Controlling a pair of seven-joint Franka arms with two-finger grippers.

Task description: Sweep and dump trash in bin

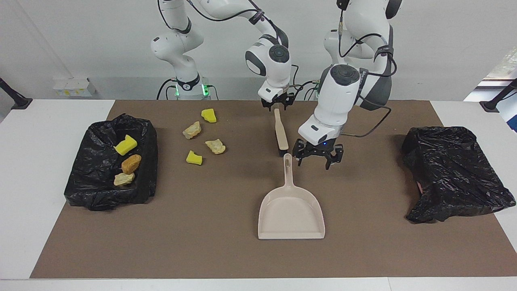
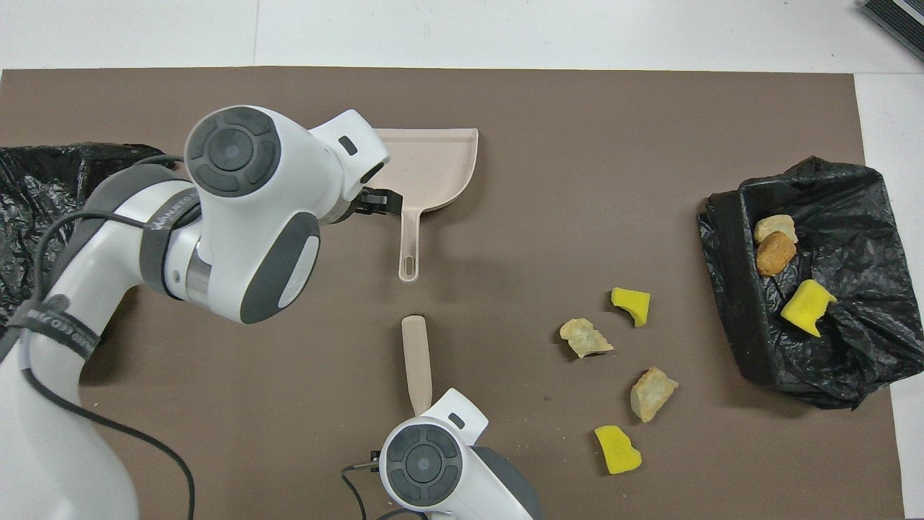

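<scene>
Facing view: my right gripper (image 1: 276, 106) is closing on the brush (image 1: 280, 133) handle; my left gripper (image 1: 317, 157) hangs spread beside the dustpan (image 1: 291, 212) handle. Four trash lumps (image 1: 200, 137) lie near the bin (image 1: 109, 165).

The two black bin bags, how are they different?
The bag at the right arm's end is open and holds three lumps: one yellow, one orange-brown, one beige. The bag at the left arm's end is a crumpled heap with no trash showing. Both are shiny black plastic on the brown mat.
</scene>
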